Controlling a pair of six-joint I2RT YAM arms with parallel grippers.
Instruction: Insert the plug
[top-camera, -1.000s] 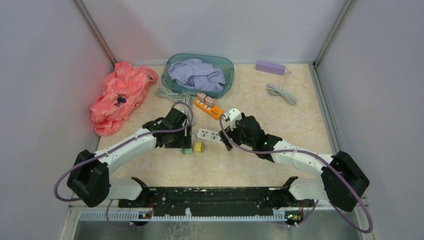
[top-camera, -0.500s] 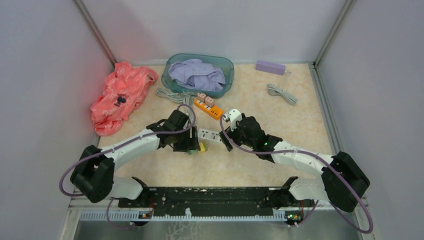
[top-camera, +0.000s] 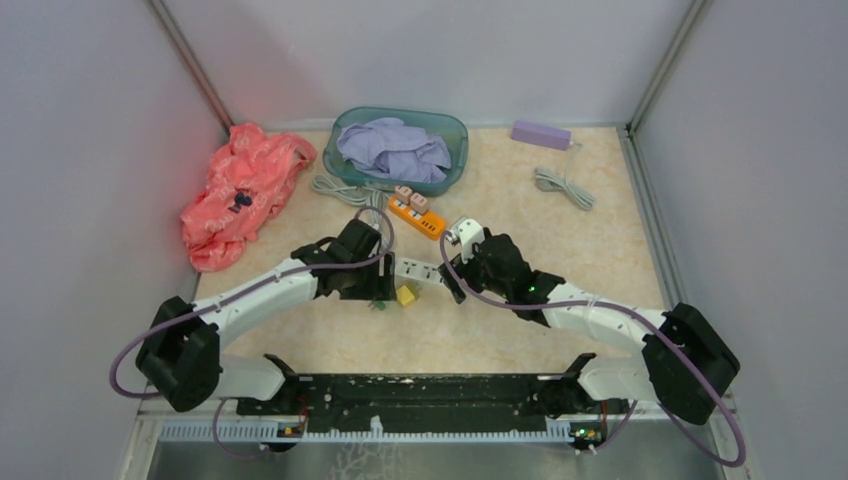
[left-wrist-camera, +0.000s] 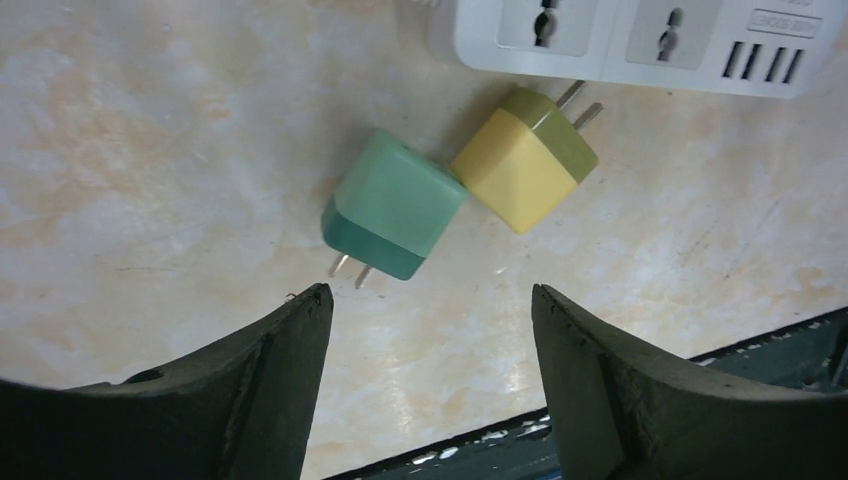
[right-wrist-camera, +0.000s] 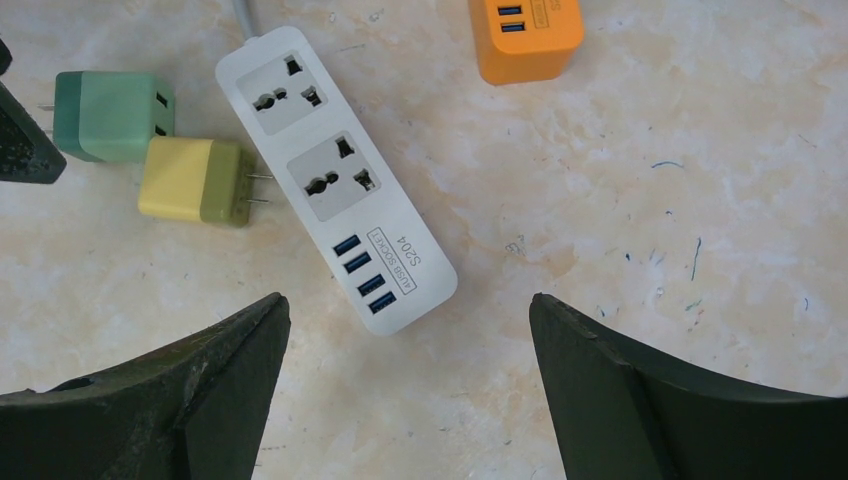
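Here, both arms reach over the middle of the worktop (top-camera: 600, 230), where two plugs lie loose beside a white strip (right-wrist-camera: 335, 175). The left hand (left-wrist-camera: 428, 300) hangs open above them, its jaws spread wide and gripping nothing. The green plug (left-wrist-camera: 395, 205) lies on its side just beyond the gap between the fingers, its two prongs pointing back toward the near edge.

A corner of the green plug touches the yellow plug (left-wrist-camera: 520, 160). The yellow one also lies flat, with its prongs aimed at the long side of the strip rather than at a socket. The prong tips appear to reach the strip's casing, though the wrist views do not settle whether they touch.

The right hand (right-wrist-camera: 408, 310) is open too, with its jaws set wide over the USB end of the strip and nothing between them. Both of the strip's sockets face up and are unfilled. An orange strip (right-wrist-camera: 525, 35) sits just beyond, toward the far edge.

Further back, a teal basket (top-camera: 455, 130) holding a lilac cloth stands against the far edge. A pink cloth (top-camera: 240, 190) is heaped by the left edge. A purple box (top-camera: 540, 134) and a coiled cable (top-camera: 563, 185) lie near the far right corner.
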